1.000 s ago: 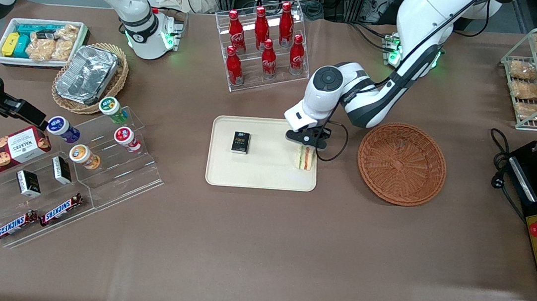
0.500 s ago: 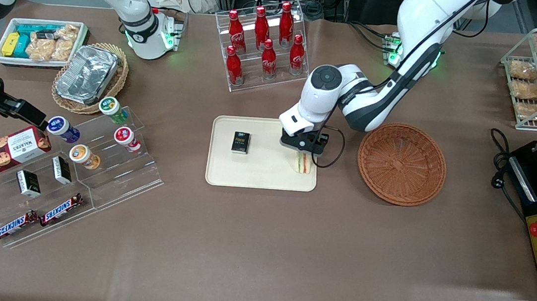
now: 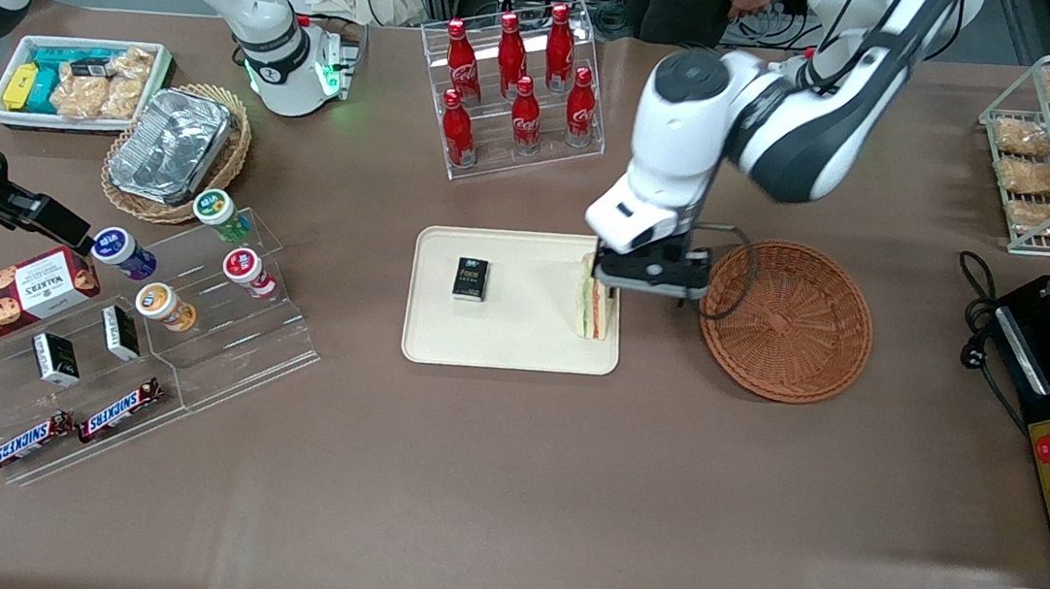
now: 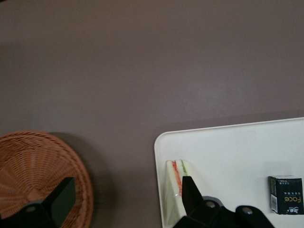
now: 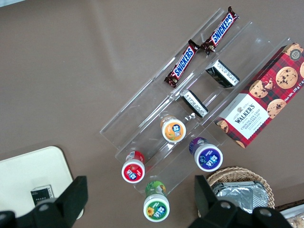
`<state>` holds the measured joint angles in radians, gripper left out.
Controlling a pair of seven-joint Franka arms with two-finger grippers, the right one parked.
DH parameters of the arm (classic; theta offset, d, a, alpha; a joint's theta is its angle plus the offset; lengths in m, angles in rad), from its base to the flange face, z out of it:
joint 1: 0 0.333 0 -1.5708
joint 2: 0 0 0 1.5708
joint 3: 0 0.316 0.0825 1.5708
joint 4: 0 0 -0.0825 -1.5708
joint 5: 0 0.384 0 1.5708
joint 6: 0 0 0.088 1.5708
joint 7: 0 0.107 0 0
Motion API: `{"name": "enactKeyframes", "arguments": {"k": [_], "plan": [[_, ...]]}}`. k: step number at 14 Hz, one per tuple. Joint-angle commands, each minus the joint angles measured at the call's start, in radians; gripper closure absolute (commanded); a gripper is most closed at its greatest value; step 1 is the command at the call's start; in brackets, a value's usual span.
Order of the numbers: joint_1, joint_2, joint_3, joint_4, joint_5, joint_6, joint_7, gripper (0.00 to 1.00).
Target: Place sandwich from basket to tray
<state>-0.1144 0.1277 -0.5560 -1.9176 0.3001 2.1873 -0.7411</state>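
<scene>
One sandwich (image 3: 594,304) is sitting on the tray (image 3: 510,342), so I'm hovering my pincer (image 3: 652,279), spread wide and empty, high above it near the basket (image 3: 794,333).

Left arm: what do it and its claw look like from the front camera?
The left arm has glossy white shells with dark grey-black joint sections and a round dark cap on the wrist housing. A thin black cable loops from the wrist. The claw, above the gap between tray and basket, is black, with two dark, wedge-shaped fingers, open.
</scene>
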Motion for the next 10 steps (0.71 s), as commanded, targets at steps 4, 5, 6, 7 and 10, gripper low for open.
{"name": "enactKeyframes", "arguments": {"k": [4, 5, 6, 7, 10], "plan": [[0.162, -0.174, -0.001, -0.008, -0.179, -0.211, 0.300, 0.01], [0.168, -0.203, 0.043, -0.009, -0.223, -0.245, 0.375, 0.01], [0.150, -0.229, 0.135, -0.012, -0.272, -0.257, 0.435, 0.01], [0.113, -0.261, 0.216, -0.023, -0.307, -0.264, 0.492, 0.01], [0.068, -0.306, 0.385, -0.029, -0.317, -0.337, 0.647, 0.01]]}}
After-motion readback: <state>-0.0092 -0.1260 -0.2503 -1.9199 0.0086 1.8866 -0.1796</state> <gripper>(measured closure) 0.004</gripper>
